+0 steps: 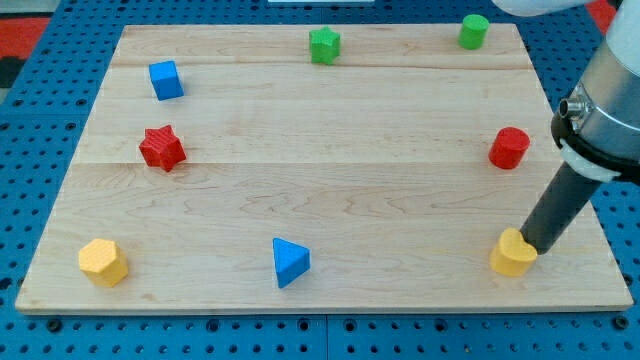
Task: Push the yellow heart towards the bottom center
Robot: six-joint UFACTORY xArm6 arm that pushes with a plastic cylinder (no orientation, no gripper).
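Observation:
The yellow heart (512, 254) lies near the board's bottom right corner. My tip (532, 246) rests right against the heart's upper right side, touching it. The dark rod rises from there up and to the view's right into the arm's grey body.
A wooden board (330, 180) holds a yellow hexagon (103, 262) at bottom left, a blue triangle (289, 262) at bottom centre, a red star (161, 148) at left, a blue cube (165, 80), a green star (324, 45), a green cylinder (473, 31) and a red cylinder (509, 148).

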